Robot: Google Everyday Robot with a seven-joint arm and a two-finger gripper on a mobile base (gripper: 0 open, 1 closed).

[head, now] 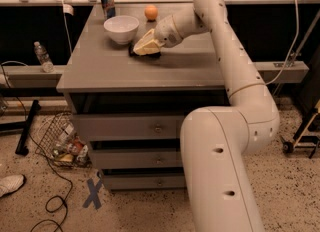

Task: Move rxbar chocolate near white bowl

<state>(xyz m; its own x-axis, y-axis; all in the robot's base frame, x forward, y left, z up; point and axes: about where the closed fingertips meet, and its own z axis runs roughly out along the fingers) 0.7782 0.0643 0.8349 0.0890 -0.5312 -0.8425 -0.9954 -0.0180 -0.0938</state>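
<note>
The white bowl (121,28) stands on the grey cabinet top (110,68) at the back left. The rxbar chocolate (146,54) is a dark flat bar just right of the bowl, down at the tabletop, and only its lower edge shows. My gripper (143,47) reaches in from the right, low over the top, and is shut on the bar, covering most of it. The bar sits a short gap from the bowl's right side.
An orange ball (151,12) lies behind the gripper. A dark drink can (106,2) stands at the back left corner. The cabinet has drawers (150,126) in front. A wire basket (62,141), a cable and a water bottle (43,56) are at the left.
</note>
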